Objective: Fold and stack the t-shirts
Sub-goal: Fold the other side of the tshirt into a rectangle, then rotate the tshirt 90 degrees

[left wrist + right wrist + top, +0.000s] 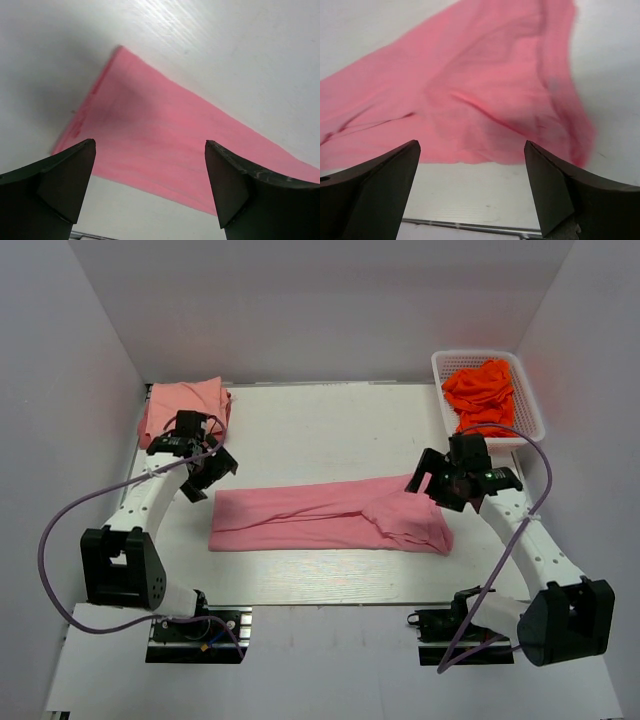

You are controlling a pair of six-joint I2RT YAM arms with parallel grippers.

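- Fingers [222, 462] of the left gripper [212, 472] are standing spread apart in the top view. They are gripping nothing and hanging just beyond the left end of the rose pink t-shirt [320, 515].
- That rose pink t-shirt is lying folded into a long strip across the middle of the table [330, 435]. It is running left to right and bunching up thicker at its right end.
- Over that bunched right end the right gripper [432, 490] is hanging, its fingers also apart and holding nothing.
- At the table's far left corner the salmon pink t-shirt [185, 408] is lying folded. At the far right corner a white basket [440, 365] is holding orange clothes [480, 390].
- From the left wrist, the left gripper [150, 145] is showing two dark fingers [65, 175] wide open and empty. The flat end of the rose pink t-shirt [165, 130] is lying on the white table [240, 55] below them.
- From the right wrist, the right gripper [472, 145] is likewise showing its fingers [555, 185] wide open and empty. The creased, rounded end of the rose pink t-shirt [485, 85] is lying below, with the white table [470, 190] showing nearer the camera.
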